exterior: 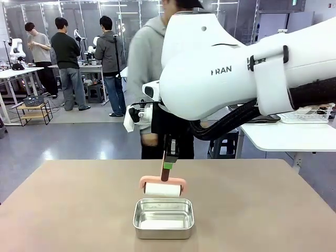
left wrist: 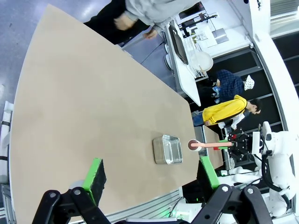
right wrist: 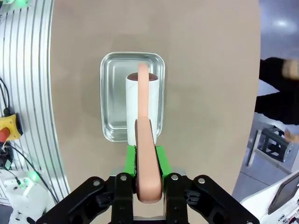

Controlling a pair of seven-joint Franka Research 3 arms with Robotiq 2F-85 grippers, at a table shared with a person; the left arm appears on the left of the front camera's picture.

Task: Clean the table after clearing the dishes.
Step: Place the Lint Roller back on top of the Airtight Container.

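Pink roller handle (right wrist: 144, 158) is pinched in the right hand (right wrist: 145, 161), white roll (exterior: 163, 189) hanging over the steel pan (exterior: 164, 219) on the dish-free bench (exterior: 63, 199), probably ready for wiping; left hand (left wrist: 152, 179) hovers spread.

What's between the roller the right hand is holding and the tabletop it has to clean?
The right hand grips the pink-handled roller directly above the small steel pan, so the pan lies between it and the table there. The tabletop around the pan looks bare; moved sideways, the roller could likely come down unobstructed.
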